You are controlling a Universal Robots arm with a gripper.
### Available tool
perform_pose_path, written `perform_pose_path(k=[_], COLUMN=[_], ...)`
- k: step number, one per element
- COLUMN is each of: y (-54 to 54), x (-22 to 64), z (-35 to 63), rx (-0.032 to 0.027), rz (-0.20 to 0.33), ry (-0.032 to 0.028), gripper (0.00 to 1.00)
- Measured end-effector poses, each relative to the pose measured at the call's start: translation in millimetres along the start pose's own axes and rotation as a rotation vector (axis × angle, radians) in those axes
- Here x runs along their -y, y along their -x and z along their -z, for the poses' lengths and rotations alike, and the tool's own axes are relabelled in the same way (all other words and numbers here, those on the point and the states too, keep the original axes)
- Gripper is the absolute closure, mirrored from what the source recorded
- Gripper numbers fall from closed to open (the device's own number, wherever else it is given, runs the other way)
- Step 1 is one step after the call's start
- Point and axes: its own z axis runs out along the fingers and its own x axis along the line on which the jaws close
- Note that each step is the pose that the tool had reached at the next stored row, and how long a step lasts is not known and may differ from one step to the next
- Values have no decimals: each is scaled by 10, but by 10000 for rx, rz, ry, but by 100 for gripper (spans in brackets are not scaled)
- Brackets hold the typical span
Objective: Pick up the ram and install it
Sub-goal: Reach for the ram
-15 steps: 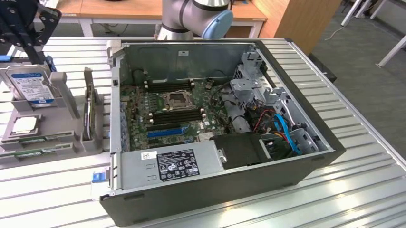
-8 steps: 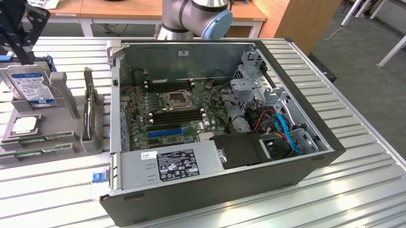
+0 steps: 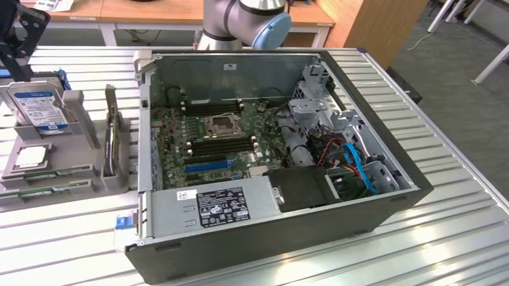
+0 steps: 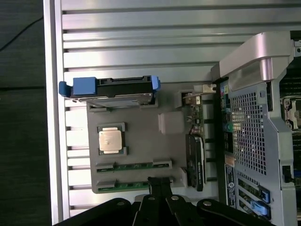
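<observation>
The ram lies in a gray holder at the exterior view's left, beside the open computer case.

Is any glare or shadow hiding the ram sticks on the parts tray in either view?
Wrist view: the metal table reflects brightly, but the ram sticks lie in even light with no glare; the dark gripper covers part of one stick. Exterior view: the sticks are evenly lit too, while the open case is dimmer inside.
</observation>
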Motion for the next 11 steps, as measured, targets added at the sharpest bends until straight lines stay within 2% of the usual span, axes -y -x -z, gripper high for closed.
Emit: perform_pose_path(k=[11], y=[-148], x=[11], z=[0], rx=[-10], rz=[-1], ry=[-1], gripper=[90])
